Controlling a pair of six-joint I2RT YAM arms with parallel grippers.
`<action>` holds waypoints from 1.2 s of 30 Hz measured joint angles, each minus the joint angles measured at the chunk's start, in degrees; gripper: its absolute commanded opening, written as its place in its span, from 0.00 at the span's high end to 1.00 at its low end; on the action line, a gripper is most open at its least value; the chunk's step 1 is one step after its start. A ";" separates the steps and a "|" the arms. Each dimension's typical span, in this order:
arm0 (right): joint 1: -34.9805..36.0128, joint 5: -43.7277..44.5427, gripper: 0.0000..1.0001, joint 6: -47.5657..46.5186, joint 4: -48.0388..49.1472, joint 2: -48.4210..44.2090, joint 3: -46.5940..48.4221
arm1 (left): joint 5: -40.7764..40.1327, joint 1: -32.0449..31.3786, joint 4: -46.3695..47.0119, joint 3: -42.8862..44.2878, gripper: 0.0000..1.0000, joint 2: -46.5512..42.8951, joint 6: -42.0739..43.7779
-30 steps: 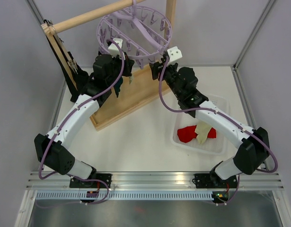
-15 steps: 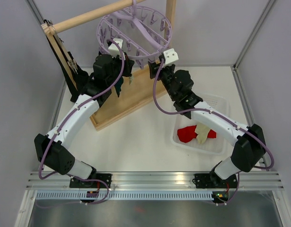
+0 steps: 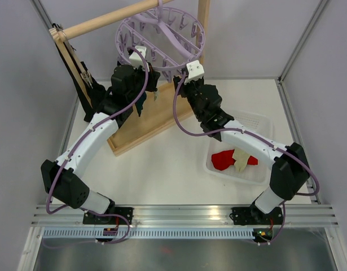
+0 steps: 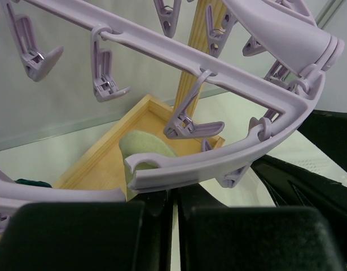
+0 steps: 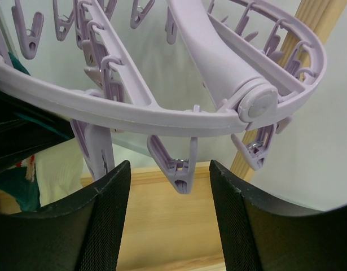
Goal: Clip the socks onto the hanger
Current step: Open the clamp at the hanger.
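**Clipping a sock, approach stage.** The lavender hanger point(image 3: 179, 42) hangs from the wooden rack point(image 3: 156, 116) at the far side of the surface point(image 3: 162, 169), and both arms reach up to its near rim.

The left gripper point(image 4: 174, 203) is fully closed just under the outer ring. A pale sock point(image 4: 144, 148) rises from its fingertips and appears to be pinched there, with its free edge close behind the ring. A dark teal sock point(image 3: 140, 106) hangs below this gripper; whether a clip holds it cannot be told.

The right gripper point(image 5: 168, 169) stands partly open and holds nothing. Its two jaws flank one dangling clip point(image 5: 179, 172) on the outer ring without touching it. A red sock point(image 3: 223, 160) and a cream sock point(image 3: 241, 158) lie in the clear tray point(image 3: 262, 121) to the right, not yet hung.

Judged step: one arm presents the sock while the other prepares to open a clip. The next move likely calls for the right gripper to squeeze the clip's upper tabs so its mouth spreads. The left arm would then feed the sock's edge into the mouth before either gripper lets go. The clip swings freely, so a centred squeeze matters.
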 measured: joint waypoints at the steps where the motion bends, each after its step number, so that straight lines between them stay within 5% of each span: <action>1: 0.07 0.42 0.35 -0.13 0.07 0.09 0.24 | 0.00 0.00 0.00 0.00 0.98 0.00 0.00; 21: 0.42 4.87 0.40 -1.68 0.70 3.34 5.51 | 0.00 0.00 -0.61 0.02 0.98 0.00 0.09; 36: 0.42 5.49 0.75 -1.66 -2.84 3.19 6.54 | 0.00 0.00 -0.81 0.02 0.98 0.00 0.15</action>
